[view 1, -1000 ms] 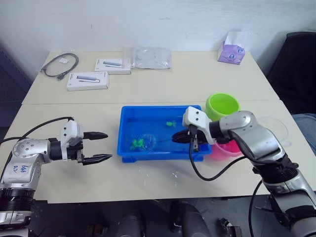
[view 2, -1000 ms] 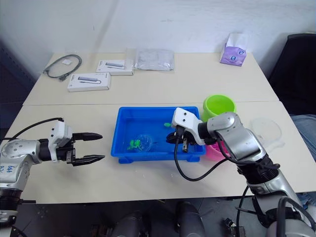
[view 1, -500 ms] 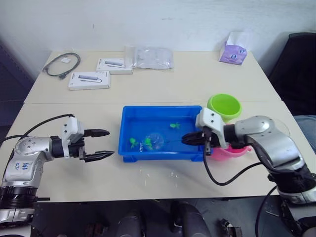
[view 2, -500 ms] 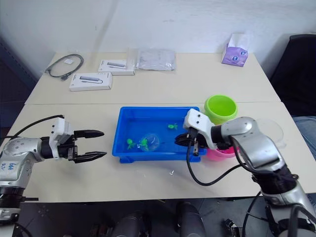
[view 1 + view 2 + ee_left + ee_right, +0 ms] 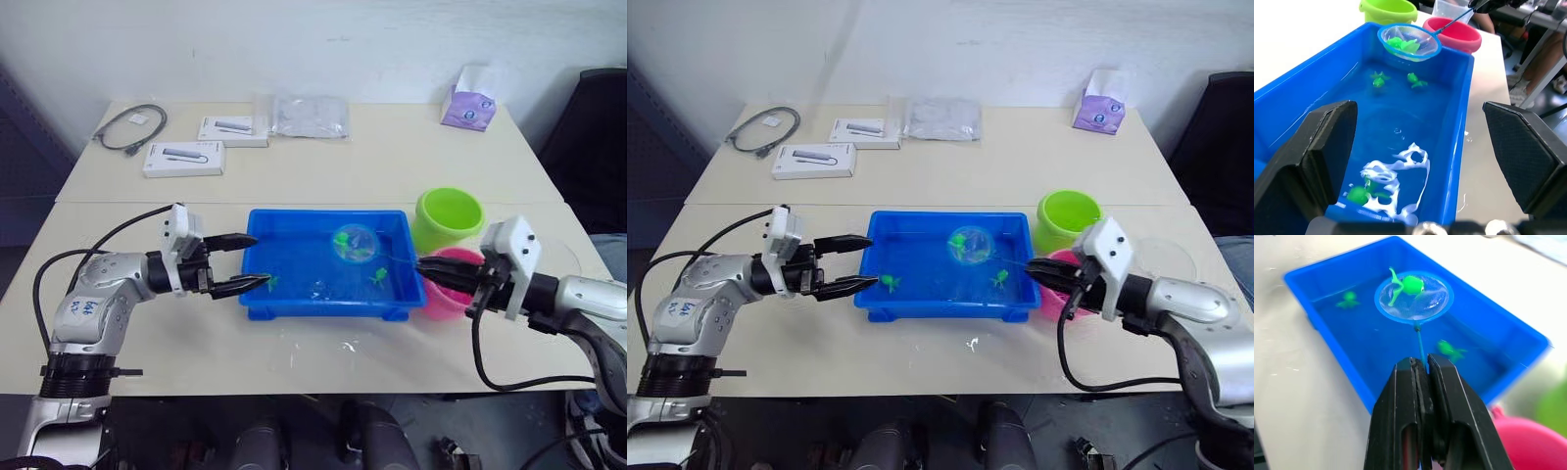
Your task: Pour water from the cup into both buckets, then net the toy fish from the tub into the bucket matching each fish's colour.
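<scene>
Jaws on the right gripper (image 5: pixel 1422 377) pinched on the net (image 5: pixel 1414 297) handle, net lifted over the blue tub (image 5: pixel 284 304) with a green fish (image 5: pixel 1411 285) in the mesh. Left gripper (image 5: pixel 243 262) spread wide, empty, tips at the tub's left rim. More green fish (image 5: pixel 1378 79) loose in the tub water. Pink bucket (image 5: pixel 449 299) just behind the right gripper, green bucket (image 5: pixel 449 217) beyond it. Far back: white boxes (image 5: pixel 183 158), cable (image 5: pixel 130 127), tissue pack (image 5: pixel 466 99).
</scene>
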